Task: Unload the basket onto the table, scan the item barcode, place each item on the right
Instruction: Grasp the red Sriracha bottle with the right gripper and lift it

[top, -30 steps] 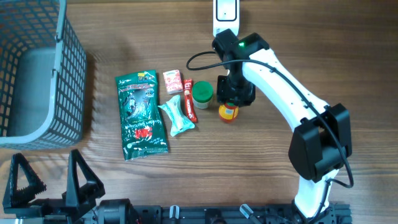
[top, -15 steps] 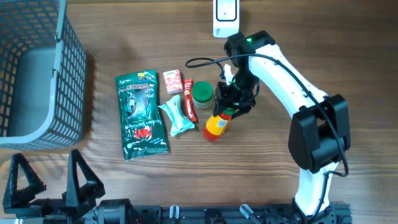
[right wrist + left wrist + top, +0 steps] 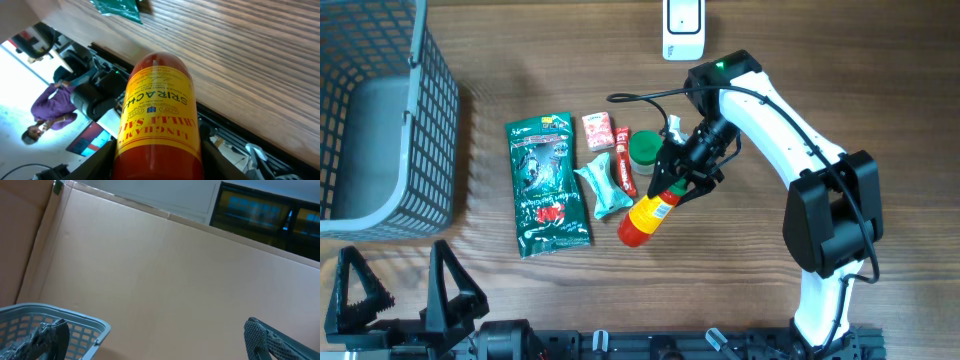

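Grips the sriracha bottle [image 3: 645, 215] between right gripper [image 3: 682, 175] fingers, tilted off the table, left gripper [image 3: 398, 295] splayed empty; has yet to show its barcode to the white scanner [image 3: 682, 25].

My right arm [image 3: 775, 125] reaches from the near edge up over the table, bends at the far end and folds back toward the middle, its wrist [image 3: 708, 138] angled down and to my left. My right gripper [image 3: 680, 178] is clamped partway closed around the sauce bottle [image 3: 645, 215]. My left gripper [image 3: 405, 295] sits high at the near left corner, fingers [image 3: 50, 337] spread wide and gripping nothing.
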Available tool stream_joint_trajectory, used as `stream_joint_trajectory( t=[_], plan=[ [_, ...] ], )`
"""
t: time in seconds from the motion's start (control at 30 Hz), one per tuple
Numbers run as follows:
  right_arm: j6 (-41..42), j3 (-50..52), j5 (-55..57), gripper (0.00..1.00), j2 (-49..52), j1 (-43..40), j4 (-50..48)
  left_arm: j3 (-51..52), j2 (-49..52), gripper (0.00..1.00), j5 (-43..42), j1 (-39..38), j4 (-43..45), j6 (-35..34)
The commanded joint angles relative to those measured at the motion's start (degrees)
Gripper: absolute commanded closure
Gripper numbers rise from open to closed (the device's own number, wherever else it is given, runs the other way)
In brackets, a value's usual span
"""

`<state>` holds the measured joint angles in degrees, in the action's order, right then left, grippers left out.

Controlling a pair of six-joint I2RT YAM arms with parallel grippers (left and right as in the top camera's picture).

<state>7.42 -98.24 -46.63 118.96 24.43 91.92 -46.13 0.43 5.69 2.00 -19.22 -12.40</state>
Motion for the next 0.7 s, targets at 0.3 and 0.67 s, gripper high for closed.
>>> stream_joint_trajectory(
  t=[0.3,0.67],
  plan=[
    [-1.4,0.1,-4.1,0.64,0.6,-0.1,0.4,0.2,-0.2,0.0,0.4,0.4,-0.1,-0.5],
    [-1.4,0.1,-3.1,0.64,0.6,-0.1,0.4,0.2,-0.2,0.0,0.4,0.4,-0.1,-0.5]
  ],
)
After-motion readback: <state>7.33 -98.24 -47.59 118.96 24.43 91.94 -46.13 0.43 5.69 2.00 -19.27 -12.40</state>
